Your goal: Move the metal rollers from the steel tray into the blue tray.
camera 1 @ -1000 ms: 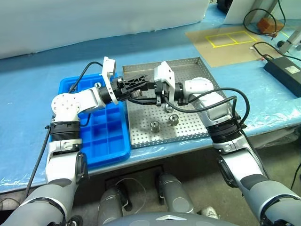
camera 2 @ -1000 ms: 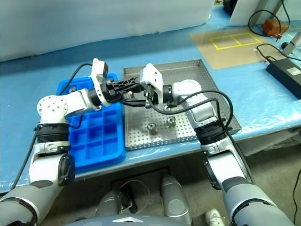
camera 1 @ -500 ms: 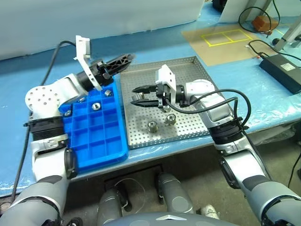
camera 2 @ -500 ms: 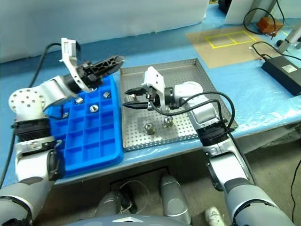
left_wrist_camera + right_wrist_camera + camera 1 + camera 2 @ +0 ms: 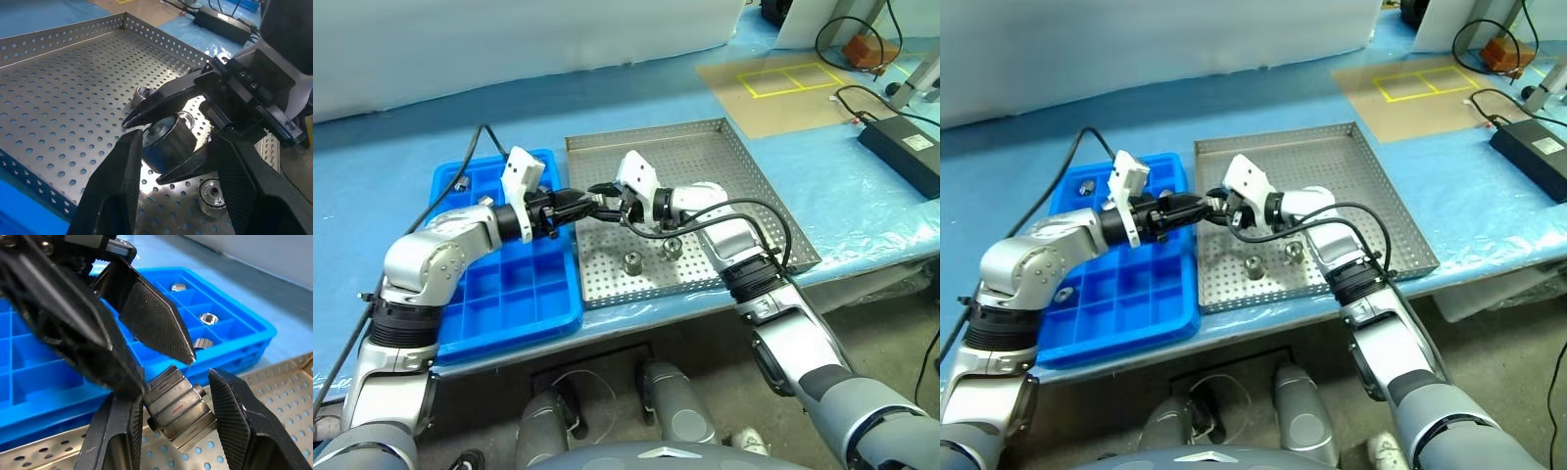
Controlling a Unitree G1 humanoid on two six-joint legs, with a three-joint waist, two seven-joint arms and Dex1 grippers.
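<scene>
Roller (image 5: 178, 406) is clamped in the right claw (image 5: 604, 196), above the steel tray's (image 5: 744, 166) left edge. The left claw (image 5: 178, 142) has swung back from the blue tray (image 5: 509, 294), fingers apart around it and seemingly not gripping. A handover looks imminent.

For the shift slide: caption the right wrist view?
Right gripper holds a metal roller above the steel tray, left gripper closing in.
</scene>
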